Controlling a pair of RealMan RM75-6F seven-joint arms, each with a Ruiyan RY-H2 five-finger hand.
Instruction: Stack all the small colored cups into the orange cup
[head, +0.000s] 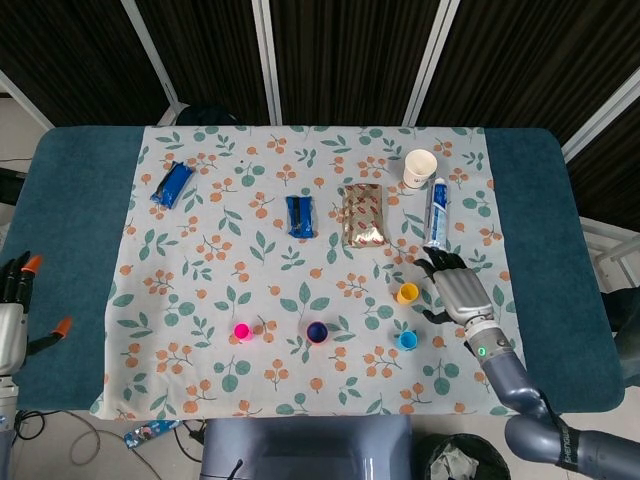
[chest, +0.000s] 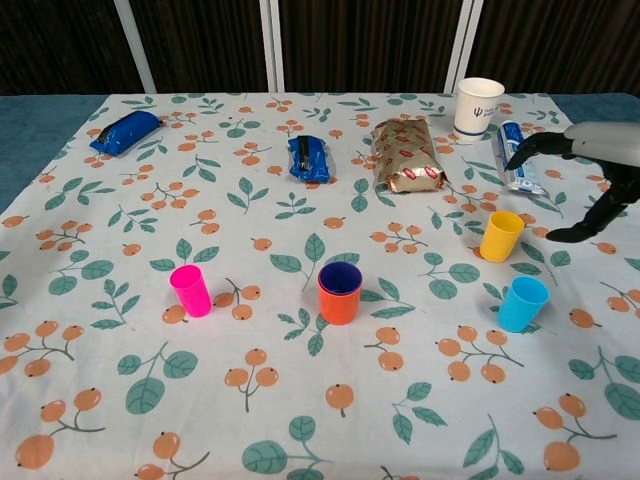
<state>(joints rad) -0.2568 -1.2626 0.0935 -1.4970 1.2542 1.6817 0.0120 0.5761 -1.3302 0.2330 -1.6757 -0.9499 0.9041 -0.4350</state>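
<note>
Dark slatted panels back a blue table (head: 70, 190) spread with a leaf-print cloth (head: 250, 260). Along the far side lie two blue packets (head: 172, 185) (head: 300, 216), a foil snack bag (head: 362, 215), a paper cup (head: 418, 167) and a toothpaste tube (head: 436, 213). Nearer stand the pink cup (chest: 190, 290), the orange cup (chest: 340, 296) — a dark blue one nested inside — the yellow cup (chest: 500, 235) and the light blue cup (chest: 523, 303). Spread wide and empty, the right hand (head: 455, 288) hovers just beside the yellow cup; the left hand (head: 15, 315) waits at the table's edge, fingers apart.
</note>
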